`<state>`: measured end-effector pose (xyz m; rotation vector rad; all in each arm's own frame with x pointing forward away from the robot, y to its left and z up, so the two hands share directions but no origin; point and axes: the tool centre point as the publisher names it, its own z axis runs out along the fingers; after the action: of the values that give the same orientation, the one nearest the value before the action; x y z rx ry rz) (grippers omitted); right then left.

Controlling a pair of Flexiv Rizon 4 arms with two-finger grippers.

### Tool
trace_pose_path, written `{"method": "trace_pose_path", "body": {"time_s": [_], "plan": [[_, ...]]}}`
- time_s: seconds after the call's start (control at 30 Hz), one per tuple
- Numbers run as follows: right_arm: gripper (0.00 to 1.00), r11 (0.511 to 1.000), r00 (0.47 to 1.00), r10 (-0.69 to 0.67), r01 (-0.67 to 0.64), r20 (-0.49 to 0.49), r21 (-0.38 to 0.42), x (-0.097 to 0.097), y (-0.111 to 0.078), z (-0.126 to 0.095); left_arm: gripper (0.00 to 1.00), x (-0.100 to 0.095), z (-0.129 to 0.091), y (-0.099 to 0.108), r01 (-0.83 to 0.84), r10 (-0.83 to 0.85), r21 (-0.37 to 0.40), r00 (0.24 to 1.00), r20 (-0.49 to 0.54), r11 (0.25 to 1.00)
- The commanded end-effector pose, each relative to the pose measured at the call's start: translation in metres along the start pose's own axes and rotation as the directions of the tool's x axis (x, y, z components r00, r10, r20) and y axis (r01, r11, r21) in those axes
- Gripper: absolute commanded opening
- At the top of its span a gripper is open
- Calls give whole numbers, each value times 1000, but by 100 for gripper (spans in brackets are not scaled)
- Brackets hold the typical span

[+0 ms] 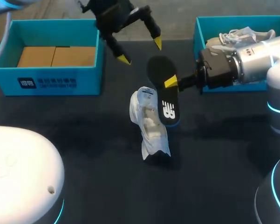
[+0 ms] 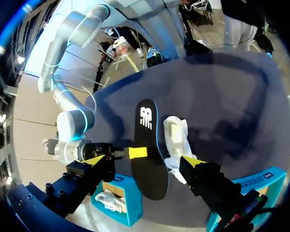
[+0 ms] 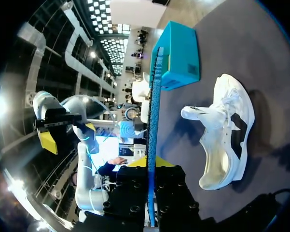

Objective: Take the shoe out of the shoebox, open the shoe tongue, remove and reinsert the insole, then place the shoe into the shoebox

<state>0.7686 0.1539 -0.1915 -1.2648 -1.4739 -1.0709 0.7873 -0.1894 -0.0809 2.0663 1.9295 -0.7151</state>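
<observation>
In the middle of the head view, my right end effector (image 1: 171,82) was clamped across the black insole (image 1: 160,93), one yellow tip on its upper face, holding it clear of the surface (image 1: 84,140) and tilted, with its lower end just beside the shoe (image 1: 149,122). In the right wrist view the insole ran edge-on straight out from between the fingers. The white shoe stood upright on the surface at centre frame, its tongue pulled out and its mouth gaping.

My left end effector (image 1: 140,51) hung at top centre with its fingers spread wide and nothing between them.

I judged that the removal was done and the reinsertion was the step in hand. The next move called for turning the insole so one end pointed into the mouth, then sliding it in flat along the sole. With the shoe loose on its sole, I thought it would likely skid, so the free left arm would need to pin it or hold the tongue back.

The teal box (image 1: 51,81) at upper left held only brown cardboard blocks (image 1: 56,56). The second teal box (image 1: 242,18) at upper right held another white shoe (image 1: 237,36), laces on top.
</observation>
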Motion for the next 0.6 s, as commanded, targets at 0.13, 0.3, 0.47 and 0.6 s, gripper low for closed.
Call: {"method": "trace_pose_path", "body": {"time_s": [0.13,0.3,0.47,0.6], "plan": [[0,1000,1000,-4,4,0,-3,0,2,2,100,-5,0,13,22,-13,21,937,-348,1000],[0,1000,1000,-5,5,1,-9,1,4,1,100,-9,1,19,15,-13,2,931,-364,1000],[0,1000,1000,-9,9,-1,-14,3,6,0,100,-15,2,26,12,-15,-10,924,-383,1000],[0,1000,1000,-10,10,-3,-17,3,7,-1,100,-20,3,30,8,-17,-23,919,-393,1000]]}}
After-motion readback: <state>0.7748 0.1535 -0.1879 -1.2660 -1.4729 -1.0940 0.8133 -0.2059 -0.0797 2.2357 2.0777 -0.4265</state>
